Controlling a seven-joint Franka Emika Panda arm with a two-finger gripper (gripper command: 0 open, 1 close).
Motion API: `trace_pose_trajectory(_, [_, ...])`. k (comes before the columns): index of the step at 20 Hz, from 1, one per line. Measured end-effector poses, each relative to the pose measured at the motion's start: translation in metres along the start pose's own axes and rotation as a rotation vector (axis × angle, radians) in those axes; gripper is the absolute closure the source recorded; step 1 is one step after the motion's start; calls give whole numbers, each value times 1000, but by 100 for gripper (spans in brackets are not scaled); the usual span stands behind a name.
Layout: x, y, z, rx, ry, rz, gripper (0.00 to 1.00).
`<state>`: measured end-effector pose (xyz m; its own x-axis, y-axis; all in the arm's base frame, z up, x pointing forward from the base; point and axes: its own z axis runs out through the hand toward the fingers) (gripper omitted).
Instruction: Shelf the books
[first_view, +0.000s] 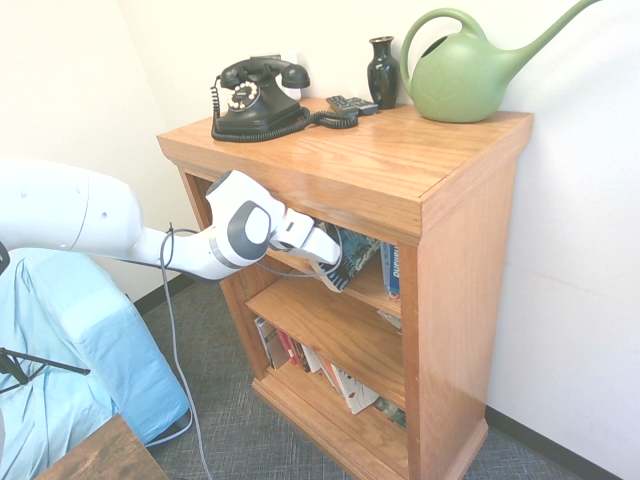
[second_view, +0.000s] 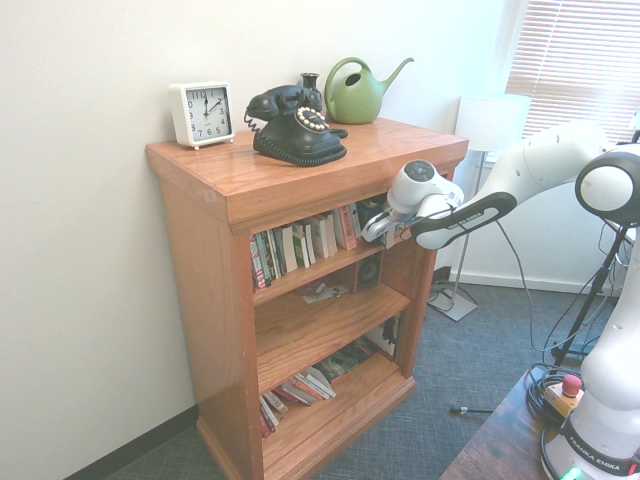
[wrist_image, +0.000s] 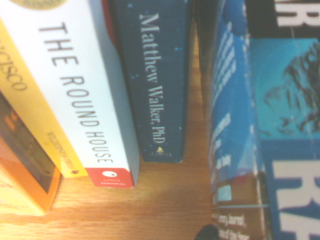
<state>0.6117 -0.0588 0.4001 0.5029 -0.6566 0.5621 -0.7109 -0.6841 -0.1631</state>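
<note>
The white arm's gripper (first_view: 330, 262) reaches into the upper compartment of the bookcase (first_view: 468, 270), its pincer clenched on the thick paperback (first_view: 358, 248); the book tilts at the compartment's opening, towards the end where a blue-spined book (first_view: 390, 270) stands. From close by, the paperback's cover shows glossy teal and blue, with big blocky white letters and a dark-lined picture; its creased spine has pale scuffs along the edge.

Beside it, with a strip of bare wood between, stands a smooth dark-blue spine reading "Matthew Walker, PhD" (wrist_image: 156, 85); next comes the white "THE ROUND HOUSE" (wrist_image: 80, 90), with a red block at its foot, then a yellow spine (wrist_image: 37, 105); the shelf board under them has warm, streaky grain.

The bookcase is honey-coloured wood, square-edged, with a thick overhanging top; on it sit a black rotary telephone (first_view: 258, 100) with a coiled cord, a slim remote (first_view: 352, 105), a shiny dark vase (first_view: 383, 73) with a narrow neck, a matte green watering can (first_view: 465, 75) with a looped handle and long spout, and a boxy white clock (second_view: 202, 115); down in the bottom compartment, more books (second_view: 298, 388) lean in a slanting row.
</note>
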Motion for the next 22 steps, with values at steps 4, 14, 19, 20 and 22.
trace_pose_trajectory(4, [-2,-2,3,0,-5,-4,0])
trace_pose_trajectory(14, [-2,6,-1,-2,31,-10,0])
trace_pose_trajectory(19, [-43,17,-20,16,3,-13,0])
trace_pose_trajectory(20, [-56,23,-24,12,-7,-16,0])
trace_pose_trajectory(22, [-75,34,-34,8,-17,-19,0])
